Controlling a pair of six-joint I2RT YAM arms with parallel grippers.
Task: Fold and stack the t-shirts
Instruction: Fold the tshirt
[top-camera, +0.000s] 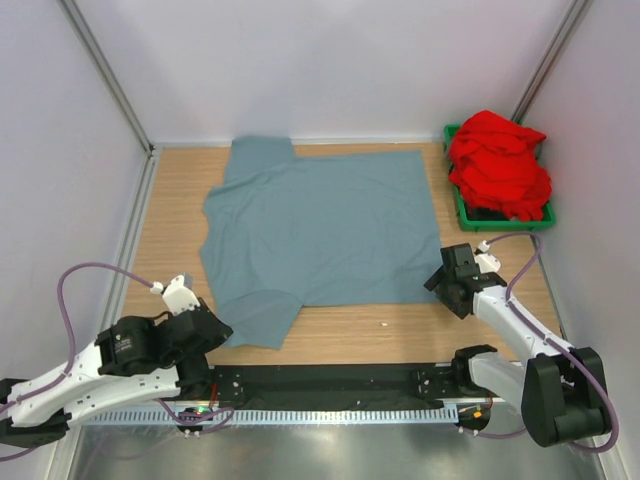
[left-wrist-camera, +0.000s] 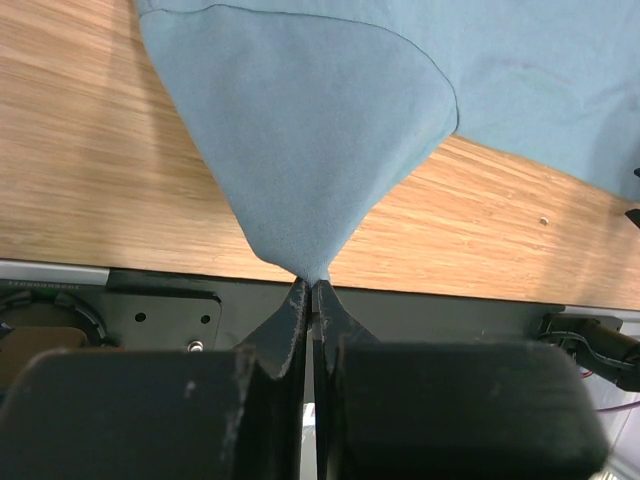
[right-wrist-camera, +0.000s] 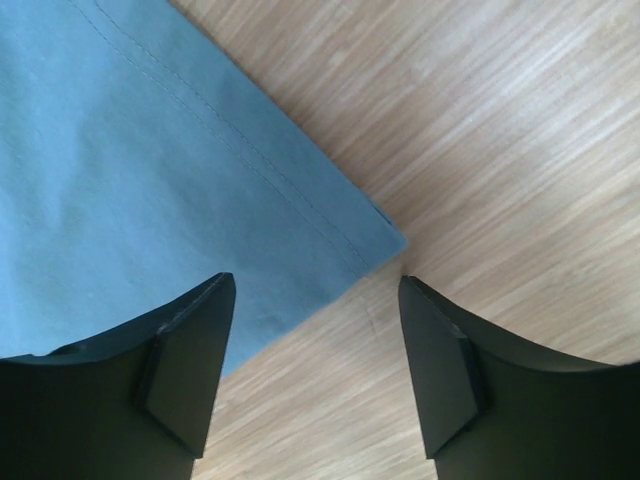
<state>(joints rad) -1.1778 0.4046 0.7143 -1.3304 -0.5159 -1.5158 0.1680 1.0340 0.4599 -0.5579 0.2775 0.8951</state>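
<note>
The grey-blue t-shirt (top-camera: 320, 230) lies spread flat on the wooden table. My left gripper (top-camera: 222, 335) is shut on the tip of its near-left sleeve (left-wrist-camera: 310, 150), the cloth pulled to a point between the fingers (left-wrist-camera: 290, 320). My right gripper (top-camera: 440, 282) is open, hovering over the shirt's near-right hem corner (right-wrist-camera: 385, 235), which lies just ahead of the fingertips (right-wrist-camera: 205, 330). The red t-shirt (top-camera: 498, 165) is bunched in a heap on the green tray (top-camera: 465, 215) at the back right.
White walls enclose the table on three sides. A black rail (top-camera: 330, 385) with the arm bases runs along the near edge. Bare wood (top-camera: 180, 200) shows left of the shirt and between shirt and tray.
</note>
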